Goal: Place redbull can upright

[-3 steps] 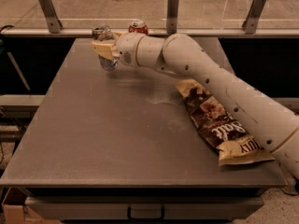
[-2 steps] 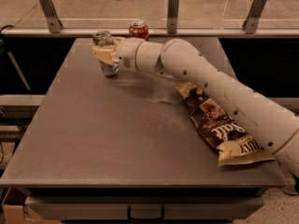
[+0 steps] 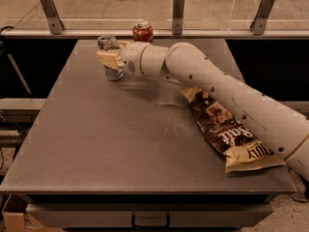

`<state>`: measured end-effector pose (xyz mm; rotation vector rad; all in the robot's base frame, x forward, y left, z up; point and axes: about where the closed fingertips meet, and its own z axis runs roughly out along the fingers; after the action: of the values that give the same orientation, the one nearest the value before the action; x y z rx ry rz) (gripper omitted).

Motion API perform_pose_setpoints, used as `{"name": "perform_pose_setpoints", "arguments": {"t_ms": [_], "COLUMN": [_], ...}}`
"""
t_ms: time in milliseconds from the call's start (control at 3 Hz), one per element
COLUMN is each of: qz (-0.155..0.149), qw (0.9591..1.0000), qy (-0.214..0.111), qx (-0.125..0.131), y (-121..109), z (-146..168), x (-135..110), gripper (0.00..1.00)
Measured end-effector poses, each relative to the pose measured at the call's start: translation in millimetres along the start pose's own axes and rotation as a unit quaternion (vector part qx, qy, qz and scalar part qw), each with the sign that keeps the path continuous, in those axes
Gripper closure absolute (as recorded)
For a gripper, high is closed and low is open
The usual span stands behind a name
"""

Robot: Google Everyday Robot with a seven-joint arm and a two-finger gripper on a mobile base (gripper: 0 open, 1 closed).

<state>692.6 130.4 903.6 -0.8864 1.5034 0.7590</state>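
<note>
The redbull can point(image 3: 114, 72), slim and silver with a silver top, stands upright at the far left of the grey table point(image 3: 120, 144). Its base is at or just above the tabletop. My gripper point(image 3: 110, 58) reaches in from the right and is opening around the can's middle, its tan fingers point(image 3: 107, 58) covering part of the can's body. My white arm point(image 3: 217, 88) stretches from the right edge across the table.
A red soda can point(image 3: 143, 32) stands upright at the far edge, just behind my wrist. A brown snack bag point(image 3: 227, 134) lies flat on the right side, partly under my arm. A railing with metal posts point(image 3: 178, 8) runs behind the table.
My gripper and the redbull can have shifted slightly down and toward the near side. The can stays upright between the opening fingers. The red can and the bag have not moved.
</note>
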Motion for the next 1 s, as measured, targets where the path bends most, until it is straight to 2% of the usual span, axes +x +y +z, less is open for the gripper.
{"name": "perform_pose_setpoints", "arguments": {"t_ms": [333,667,1000], "qz": [0.002,0.002,-0.002], "qw": [0.9999,0.9995,0.9988], "qy": [0.001,-0.001,-0.005], "qx": [0.017,0.031,0.048], "y": [-6.4,-9.1,-11.3], "z": [-11.6,-23.1,-39.3], "x": [0.6,0.1,-4.7], "gripper": [0.29,0.04,0.0]}}
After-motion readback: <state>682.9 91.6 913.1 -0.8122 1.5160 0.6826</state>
